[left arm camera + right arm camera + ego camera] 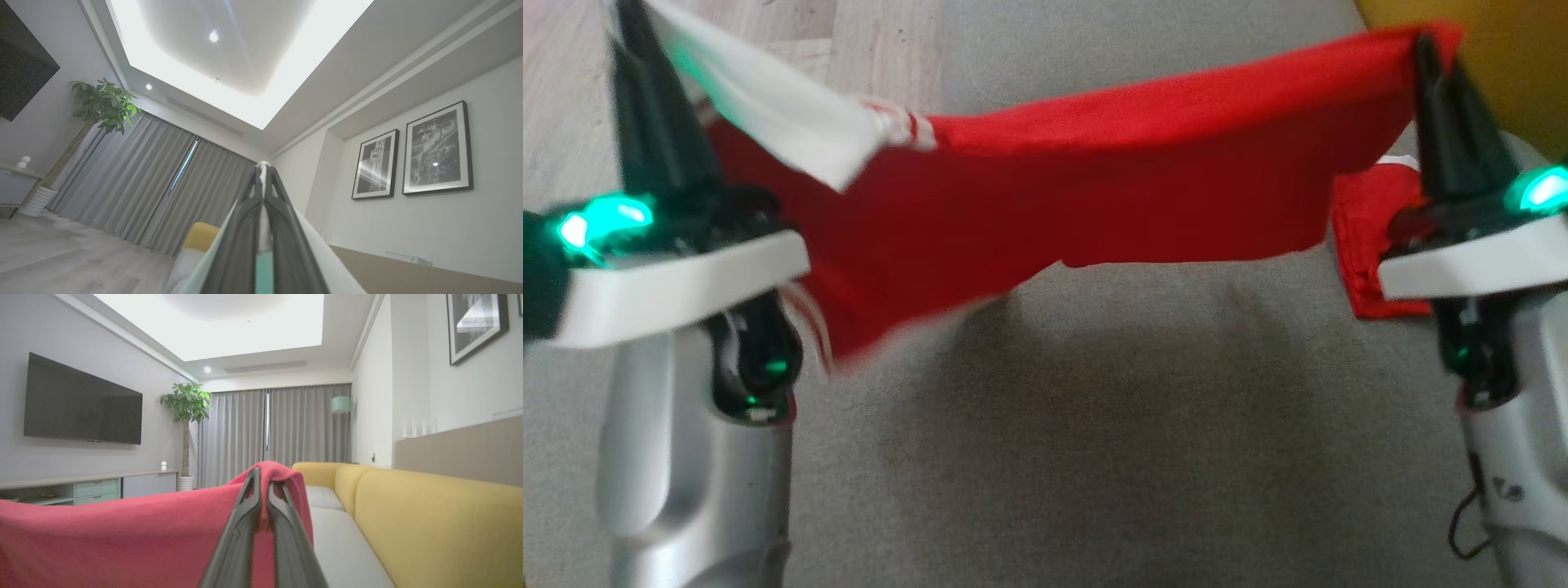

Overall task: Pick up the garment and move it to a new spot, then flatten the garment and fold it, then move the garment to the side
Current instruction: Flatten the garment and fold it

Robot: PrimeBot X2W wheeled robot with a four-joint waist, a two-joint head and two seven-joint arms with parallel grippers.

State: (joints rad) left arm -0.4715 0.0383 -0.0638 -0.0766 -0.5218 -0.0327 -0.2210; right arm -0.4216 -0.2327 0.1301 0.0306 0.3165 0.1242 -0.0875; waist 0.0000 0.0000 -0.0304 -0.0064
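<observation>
Two tools hold the garment [1094,188] stretched in the air above the grey sofa seat [1094,425]. We see the left tool [625,16] over the seat's left end, near the wooden floor [572,82], its fingers pressed together on the white part of the garment [784,122]. In the left wrist view a strip of white cloth runs between those fingers up to the tips. The right tool [1421,49] stands over the seat's right end, close to the yellow backrest [1503,65], and pinches the garment's red upper edge, which drapes over its tips in the right wrist view. Between the two tools the red cloth sags in a shallow curve. Its lower hem hangs above the seat, lowest toward the seat's left end. The head view is blurred there, so we cannot tell whether the hem touches the seat.
</observation>
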